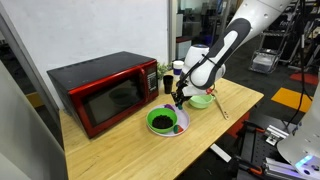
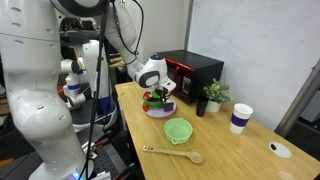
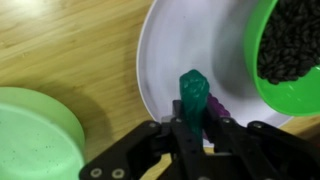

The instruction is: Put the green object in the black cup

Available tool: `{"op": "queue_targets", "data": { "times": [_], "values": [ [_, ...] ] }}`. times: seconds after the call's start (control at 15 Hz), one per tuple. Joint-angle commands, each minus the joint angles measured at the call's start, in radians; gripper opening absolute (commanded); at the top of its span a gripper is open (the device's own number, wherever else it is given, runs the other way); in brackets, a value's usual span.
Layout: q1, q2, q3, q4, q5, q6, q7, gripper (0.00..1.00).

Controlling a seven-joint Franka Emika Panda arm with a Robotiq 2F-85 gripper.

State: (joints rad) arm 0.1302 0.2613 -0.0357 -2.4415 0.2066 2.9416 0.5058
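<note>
- The green object (image 3: 192, 92), a dark green elongated block, is gripped between the two fingers of the black Robotiq gripper (image 3: 193, 128). The claw is clenched on the block's near part.
- In the wrist view its long axis is seen in line with the fingers. Its free end is pointed away from the palm, towards the round white plate (image 3: 165, 50).
- A small purple piece (image 3: 214, 104) is seen just beside the green object. Whether the two touch cannot be told.
- The plate is set near the middle of the pale wooden worktop (image 1: 110, 150). It lies just beside the red microwave oven (image 1: 105, 92), which is stood at one end, along the wall edge.
- A bright green bowl filled with dark grains (image 3: 290, 50) is stood on the plate.
- A pale green bowl (image 3: 35, 135) is placed on the bare wood, just off the plate's rim.
- The black cup (image 2: 199, 106), small, plain and cylindrical, is stood upright near the wall edge. It sits between the microwave and a small potted plant (image 2: 216, 93), apart from the gripper.
- A wooden spoon (image 2: 172, 153) is laid near the opposite long edge.
- A white cup with a blue band (image 2: 240, 117) is stood towards the end away from the microwave.
</note>
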Motion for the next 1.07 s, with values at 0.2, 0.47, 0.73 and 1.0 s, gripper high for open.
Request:
{"op": "queue_targets", "data": {
  "times": [0.2, 0.47, 0.73, 1.0],
  "values": [
    [-0.078, -0.171, 0.019, 0.028, 0.068, -0.188, -0.097, 0.06],
    [-0.159, -0.176, -0.033, 0.126, 0.121, -0.365, -0.168, 0.06],
    [-0.244, -0.100, -0.084, 0.263, 0.221, -0.485, -0.210, 0.06],
    [-0.317, -0.001, -0.100, 0.396, 0.417, -0.586, -0.197, 0.06]
  ]
}}
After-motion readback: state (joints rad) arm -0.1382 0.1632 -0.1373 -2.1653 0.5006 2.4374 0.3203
